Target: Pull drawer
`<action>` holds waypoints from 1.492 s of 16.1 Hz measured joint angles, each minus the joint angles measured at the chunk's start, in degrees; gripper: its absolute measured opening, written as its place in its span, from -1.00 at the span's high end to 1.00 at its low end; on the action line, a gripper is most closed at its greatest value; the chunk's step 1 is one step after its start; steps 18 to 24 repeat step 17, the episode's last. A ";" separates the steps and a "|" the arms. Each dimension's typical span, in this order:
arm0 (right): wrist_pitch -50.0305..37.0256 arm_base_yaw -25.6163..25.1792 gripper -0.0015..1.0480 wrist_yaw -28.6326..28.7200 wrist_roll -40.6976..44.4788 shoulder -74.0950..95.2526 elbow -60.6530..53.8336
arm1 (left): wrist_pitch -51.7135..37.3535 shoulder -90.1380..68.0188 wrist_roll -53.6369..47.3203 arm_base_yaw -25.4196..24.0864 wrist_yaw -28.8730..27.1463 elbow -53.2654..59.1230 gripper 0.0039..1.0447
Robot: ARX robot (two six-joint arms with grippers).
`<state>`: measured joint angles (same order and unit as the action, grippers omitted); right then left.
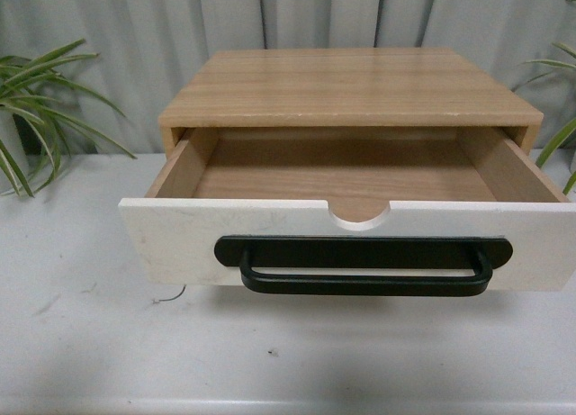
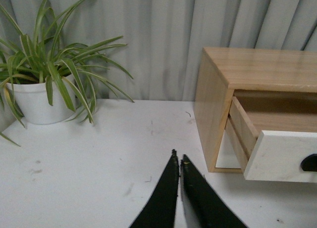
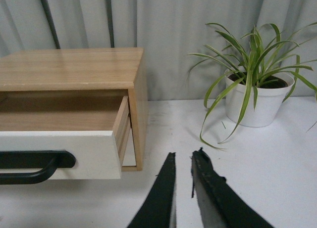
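The white-fronted drawer (image 1: 180, 239) stands pulled well out of its wooden cabinet (image 1: 351, 86), while the left gripper (image 2: 178, 161) is closed and the right gripper (image 3: 183, 159) slightly apart, both off it

The drawer (image 1: 360, 244) stands pulled out of the wooden cabinet (image 1: 351, 86), its black handle (image 1: 363, 266) facing forward.

The drawer (image 1: 360, 235) runs off the frame's right edge; beside it, both plants (image 1: 40, 109) are cropped.
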<state>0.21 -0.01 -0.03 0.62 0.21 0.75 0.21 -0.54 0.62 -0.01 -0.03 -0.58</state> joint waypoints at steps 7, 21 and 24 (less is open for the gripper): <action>0.00 0.00 -0.86 0.02 -0.07 0.00 0.00 | 0.00 0.00 -0.02 0.00 0.02 0.00 -0.86; 0.00 0.00 -0.87 0.00 -0.07 0.00 0.00 | 0.02 0.00 -0.02 0.02 0.02 0.00 -0.88; 0.00 0.00 -0.87 0.00 -0.07 0.00 0.00 | 0.02 0.00 -0.02 0.02 0.02 0.00 -0.88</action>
